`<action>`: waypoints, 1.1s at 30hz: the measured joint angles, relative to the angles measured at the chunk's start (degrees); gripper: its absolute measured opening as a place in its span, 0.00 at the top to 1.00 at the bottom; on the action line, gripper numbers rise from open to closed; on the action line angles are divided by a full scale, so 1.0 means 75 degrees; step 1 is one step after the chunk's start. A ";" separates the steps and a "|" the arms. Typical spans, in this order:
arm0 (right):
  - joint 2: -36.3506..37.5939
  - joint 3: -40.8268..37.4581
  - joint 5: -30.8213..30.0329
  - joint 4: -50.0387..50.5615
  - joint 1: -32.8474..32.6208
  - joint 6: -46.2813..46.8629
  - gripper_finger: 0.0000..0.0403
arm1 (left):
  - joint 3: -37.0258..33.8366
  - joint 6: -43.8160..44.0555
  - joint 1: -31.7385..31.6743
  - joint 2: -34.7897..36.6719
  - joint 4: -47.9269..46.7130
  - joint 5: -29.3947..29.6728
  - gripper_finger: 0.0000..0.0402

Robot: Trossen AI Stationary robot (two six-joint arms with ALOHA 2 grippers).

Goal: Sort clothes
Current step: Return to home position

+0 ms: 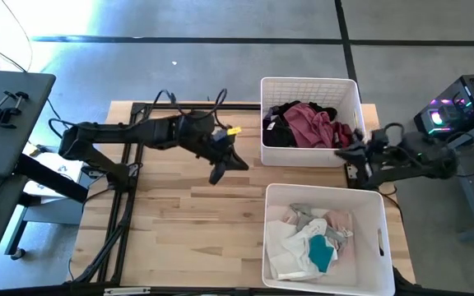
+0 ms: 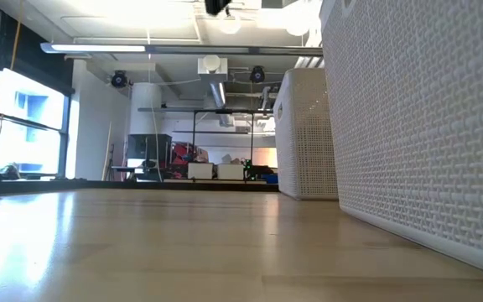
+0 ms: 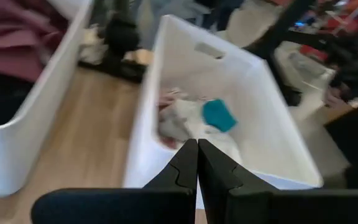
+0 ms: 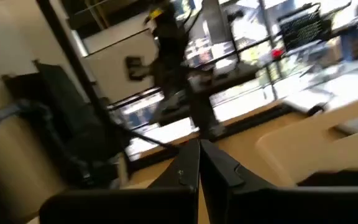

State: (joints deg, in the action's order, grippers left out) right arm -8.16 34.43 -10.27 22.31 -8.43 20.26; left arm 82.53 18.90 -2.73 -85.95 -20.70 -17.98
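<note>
hovering above the table [image 1: 179,230] left of the bins [image 1: 309,80], left gripper [image 1: 239,162] clenched empty, right gripper [image 1: 346,151] clenched (table's right edge)

My table [image 1: 196,222]: light wood plank top, seams running left to right in the high view. Directly on it are two white bins, both on the right half. One bin [image 1: 309,83] sits at the back edge, the other bin [image 1: 324,190] at the front, with a strip of bare wood between them, not touching. The low view shows both flat on the wood. Black frame rails [image 1: 124,215] lie along the left part. Clothes [image 1: 311,123] are inside the bins, off the wood.
</note>
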 joint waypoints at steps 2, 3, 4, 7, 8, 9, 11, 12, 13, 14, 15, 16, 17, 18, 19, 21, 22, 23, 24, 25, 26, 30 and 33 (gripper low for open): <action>0.0094 -0.0511 0.0208 -0.0309 0.0000 0.0265 1.00 | -0.0010 -0.0001 -0.0192 -0.0019 -0.0186 0.0034 1.00; 0.0104 -0.0757 0.0216 -0.0391 0.0000 0.0352 1.00 | -0.0010 -0.0008 -0.0281 -0.0063 -0.0248 0.0038 1.00; 0.0093 -0.0961 0.0208 -0.0463 0.0000 0.0387 1.00 | -0.0010 -0.0024 -0.0365 -0.0103 -0.0255 0.0038 1.00; 0.0081 -0.1517 -0.0008 -0.0501 -0.0002 0.0527 1.00 | -0.0011 -0.0163 -0.0567 -0.0311 -0.0267 0.0027 1.00; 0.0096 -0.1677 -0.0059 -0.0514 -0.0004 0.0601 1.00 | -0.0010 -0.0218 -0.0616 -0.0375 -0.0268 0.0024 1.00; 0.0105 -0.1830 -0.0100 -0.0516 0.0001 0.0682 1.00 | -0.0013 -0.0273 -0.0656 -0.0466 -0.0336 0.0014 1.00; 0.0110 -0.2091 -0.0030 -0.0560 0.0003 0.0968 1.00 | -0.0013 -0.0336 -0.0697 -0.0620 -0.0299 -0.0098 1.00; 0.0116 -0.2233 0.0035 -0.0631 0.0000 0.1088 1.00 | -0.0013 -0.0344 -0.0701 -0.0679 -0.0309 -0.0251 1.00; 0.0117 -0.2405 0.0055 -0.0738 0.0002 0.1232 1.00 | -0.0013 -0.0364 -0.0695 -0.0701 -0.0303 -0.0430 1.00; 0.0113 -0.2566 0.0054 -0.0893 0.0006 0.1252 1.00 | -0.0016 -0.0405 -0.0668 -0.0705 -0.0310 -0.0553 1.00; 0.0100 -0.2692 0.0056 -0.1041 0.0006 0.1124 1.00 | -0.0016 -0.0449 -0.0625 -0.0708 -0.0306 -0.0598 1.00; 0.0093 -0.2796 0.0020 -0.1192 0.0006 0.0873 1.00 | -0.0016 -0.0489 -0.0594 -0.0705 -0.0272 -0.0613 1.00; 0.0096 -0.2872 -0.0063 -0.1294 0.0006 0.0531 1.00 | -0.0013 -0.0542 -0.0559 -0.0702 -0.0270 -0.0618 1.00; 0.0095 -0.2930 -0.0194 -0.1340 0.0003 0.0227 1.00 | -0.0013 -0.0542 -0.0550 -0.0697 -0.0289 -0.0621 1.00; 0.0093 -0.2960 -0.0324 -0.1344 0.0009 0.0036 1.00 | -0.0013 -0.0538 -0.0547 -0.0697 -0.0296 -0.0621 1.00; 0.0090 -0.2964 -0.0626 -0.1366 0.0041 -0.0080 1.00 | -0.0013 -0.0447 -0.0534 -0.0691 -0.0287 -0.0612 1.00; 0.0093 -0.2964 -0.0707 -0.1407 0.0070 0.0132 1.00 | -0.0013 -0.0395 -0.0532 -0.0684 -0.0283 -0.0612 1.00; 0.0093 -0.2964 -0.0754 -0.1459 0.0089 0.0487 1.00 | -0.0013 -0.0366 -0.0529 -0.0682 -0.0280 -0.0611 1.00; 0.0097 -0.2964 -0.0731 -0.1500 0.0110 0.0891 1.00 | -0.0013 -0.0354 -0.0502 -0.0683 -0.0282 -0.0609 1.00; 0.0106 -0.2964 -0.0628 -0.1562 0.0132 0.1257 1.00 | -0.0013 -0.0350 -0.0472 -0.0685 -0.0292 -0.0611 1.00; 0.0119 -0.2964 -0.0448 -0.1623 0.0141 0.1626 1.00 | -0.0013 -0.0353 -0.0439 -0.0688 -0.0296 -0.0625 1.00; 0.0118 -0.2961 0.0037 -0.1755 0.0179 0.2601 1.00 | -0.0013 -0.0600 -0.0269 -0.0705 -0.0285 -0.0835 1.00; 0.0116 -0.2961 -0.0498 -0.1367 0.0178 0.3388 1.00 | -0.0013 -0.0737 -0.0144 -0.0782 -0.0296 -0.0845 1.00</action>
State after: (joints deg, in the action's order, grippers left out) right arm -7.29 12.23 -14.00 12.06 -7.09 45.67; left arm 82.43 13.37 -3.81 -91.82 -22.92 -24.32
